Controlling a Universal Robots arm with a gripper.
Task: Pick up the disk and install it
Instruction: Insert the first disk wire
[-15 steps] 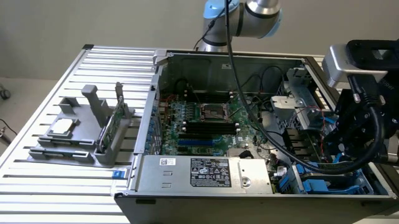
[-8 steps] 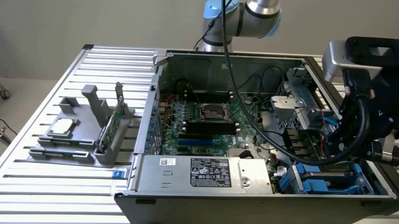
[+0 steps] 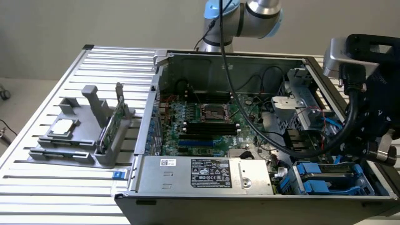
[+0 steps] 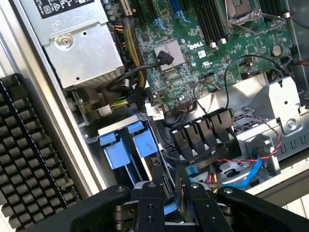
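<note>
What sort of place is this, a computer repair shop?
More likely a robotics lab or test bench than a shop: a robot arm reaches over an open computer case lying on a slatted metal table, with a grey fixture standing beside the case.

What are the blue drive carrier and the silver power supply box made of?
The blue drive carrier looks like matte moulded plastic: even colour, rounded tabs. The power supply box looks like bare sheet metal: dull grey sheen, folded edges.
</note>
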